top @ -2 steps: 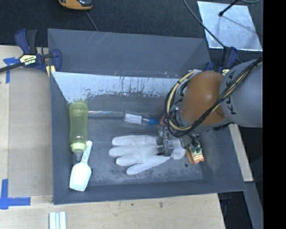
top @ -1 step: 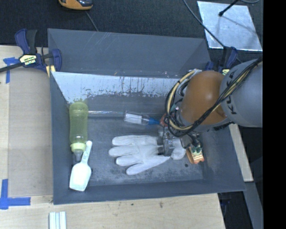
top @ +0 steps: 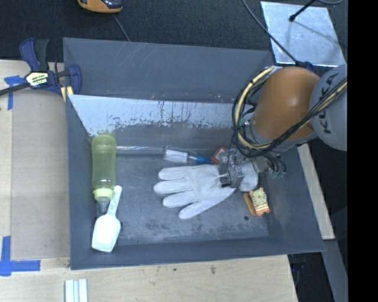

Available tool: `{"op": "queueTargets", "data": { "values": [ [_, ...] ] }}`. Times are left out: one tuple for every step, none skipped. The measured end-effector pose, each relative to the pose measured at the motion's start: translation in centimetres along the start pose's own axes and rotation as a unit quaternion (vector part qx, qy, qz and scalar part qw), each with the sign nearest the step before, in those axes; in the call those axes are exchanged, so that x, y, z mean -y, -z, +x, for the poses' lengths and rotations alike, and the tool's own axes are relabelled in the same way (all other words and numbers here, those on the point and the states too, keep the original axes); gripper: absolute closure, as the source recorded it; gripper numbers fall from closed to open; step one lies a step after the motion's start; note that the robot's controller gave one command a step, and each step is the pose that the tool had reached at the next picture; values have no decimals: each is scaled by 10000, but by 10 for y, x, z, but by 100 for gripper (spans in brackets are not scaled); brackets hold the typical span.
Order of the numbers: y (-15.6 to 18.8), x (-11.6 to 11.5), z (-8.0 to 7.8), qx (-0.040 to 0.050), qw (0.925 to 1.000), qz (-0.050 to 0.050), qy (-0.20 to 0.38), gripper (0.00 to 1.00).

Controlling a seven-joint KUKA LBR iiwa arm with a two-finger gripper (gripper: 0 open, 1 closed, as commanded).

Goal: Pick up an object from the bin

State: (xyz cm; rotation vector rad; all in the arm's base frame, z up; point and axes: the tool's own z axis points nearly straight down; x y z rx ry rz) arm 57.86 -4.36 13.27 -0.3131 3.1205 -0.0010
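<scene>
1. A dark, almost black surface stretched behind the grey metal bin across the top of the camera view; whether it was floor or matting could not be told.
2. A thin black cable ran over that surface from the top edge toward the bin's far rim.
3. At the upper right lay a pale grey sheet, crossed by a thin dark line.
4. An orange-and-black object was cut off by the top edge.
5. A pale wood-toned top lay to the left and along the near side.
6. Light fell from above, leaving a bright band on the bin's far inner wall.
7. To the right of the bin, the ground was dark.
</scene>
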Motion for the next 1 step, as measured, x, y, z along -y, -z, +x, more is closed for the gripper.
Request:
{"op": "queueTargets", "data": {
  "values": [
    [207,13,-25,-16,9953,-2,-973,100]
  ]
}}
